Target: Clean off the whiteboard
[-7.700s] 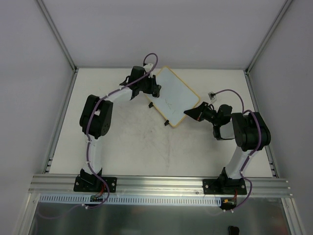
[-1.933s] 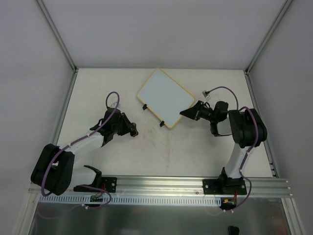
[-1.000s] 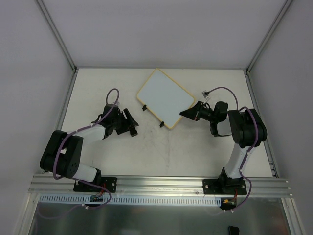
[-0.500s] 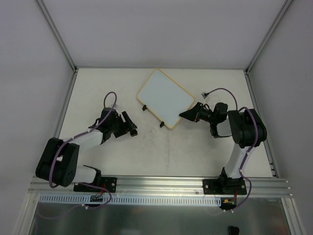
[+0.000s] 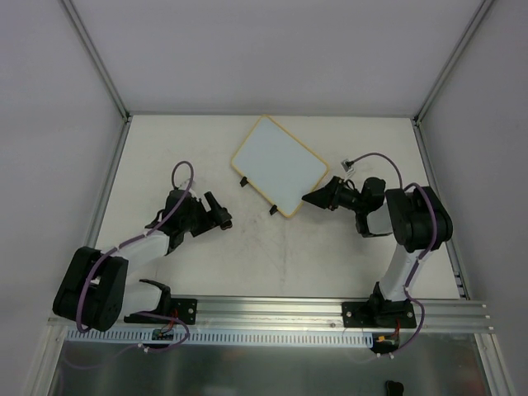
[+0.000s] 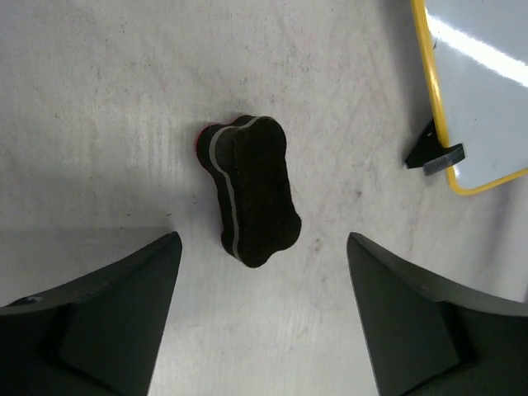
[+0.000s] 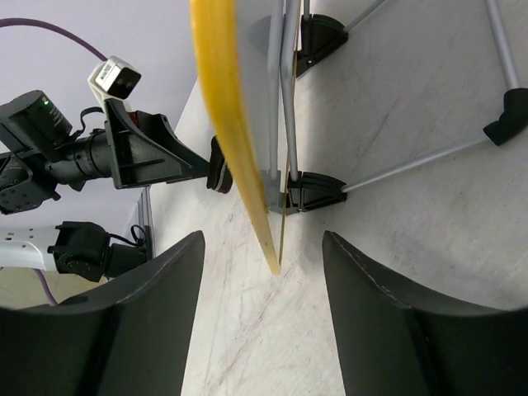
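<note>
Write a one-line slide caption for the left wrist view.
Open left gripper above a black eraser, whiteboard corner at upper right.

Inside a robotics lab test cell: a left arm point(image 5: 140, 243) and a right arm point(image 5: 412, 223), trailing purple cables point(image 5: 181, 164), stand bolted to a slotted aluminium rail point(image 5: 272, 309) at the near edge of a pale, scuffed table point(image 5: 247, 256). Plain white panels point(image 5: 272, 49) on aluminium struts point(image 5: 93, 58) enclose it.
</note>
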### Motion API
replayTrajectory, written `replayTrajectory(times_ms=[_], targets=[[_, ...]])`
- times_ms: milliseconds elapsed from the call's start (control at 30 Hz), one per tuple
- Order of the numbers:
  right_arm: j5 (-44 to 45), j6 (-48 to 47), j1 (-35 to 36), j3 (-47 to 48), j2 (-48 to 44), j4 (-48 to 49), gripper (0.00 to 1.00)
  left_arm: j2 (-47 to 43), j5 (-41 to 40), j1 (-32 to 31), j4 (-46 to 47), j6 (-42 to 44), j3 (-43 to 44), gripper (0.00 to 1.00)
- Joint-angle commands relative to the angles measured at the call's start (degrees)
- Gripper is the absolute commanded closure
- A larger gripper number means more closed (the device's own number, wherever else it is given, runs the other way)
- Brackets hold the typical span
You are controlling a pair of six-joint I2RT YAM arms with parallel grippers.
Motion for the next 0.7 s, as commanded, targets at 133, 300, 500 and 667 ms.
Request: replayTrajectory(times_ms=[133,300,500,667], targets=[[4.3,-5.9,-1.1,-5.2,-7.3,13.5,0.32,-3.8,-1.0,0.5,0.1,0.7,-4.2,0.01],[6.6,-8.1,-1.0,-8.5,-10.5,13.5,0.29,-6.7,-0.5,0.4,3.2,0.9,-6.8,0.01],[11.8,-10.6,-0.4,-16.3,-18.6,13.4,0.24,-13.4,1.2,0.3,9.0,0.9,-13.3,0.01],[21.1,-11.6,0.5,-25.9,-28.2,13.3,0.2,-22.0,0.3,0.2,11.5,0.2,-17.7,0.01]])
